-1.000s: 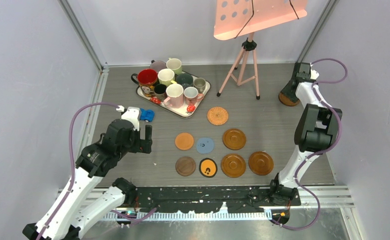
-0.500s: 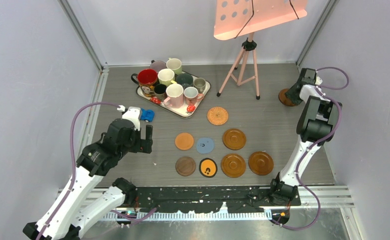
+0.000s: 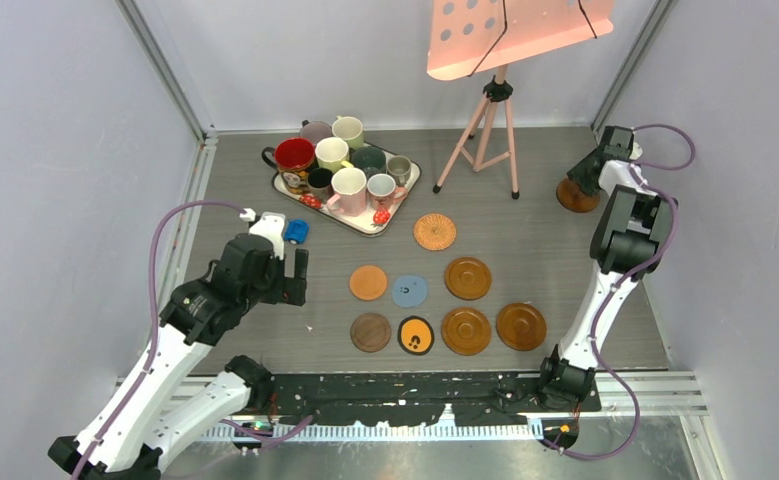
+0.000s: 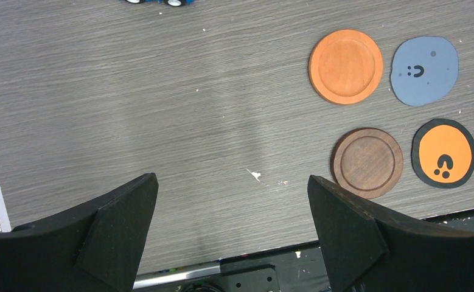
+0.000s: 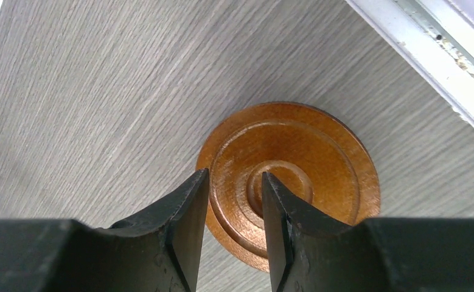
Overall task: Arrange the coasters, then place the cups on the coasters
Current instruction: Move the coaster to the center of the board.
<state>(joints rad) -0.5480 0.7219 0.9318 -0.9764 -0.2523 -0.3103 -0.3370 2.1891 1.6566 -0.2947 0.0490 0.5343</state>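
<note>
I am holding the right pincer (image 5: 233,226) partly open over the glossy brown rimmed wooden coaster (image 5: 295,176) at the bench's far right corner, close to the edge rail. I have no grip on it yet. The left pincer (image 4: 231,234) is hanging wide open, empty. Since earlier, the right arm is dropping lower onto the coaster.

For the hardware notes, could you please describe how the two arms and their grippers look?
Both arms have white links and black joint housings, each trailed by a looping mauve cable. The left gripper and right gripper have matte black, wedge-shaped fingers. No sleeves show.
</note>
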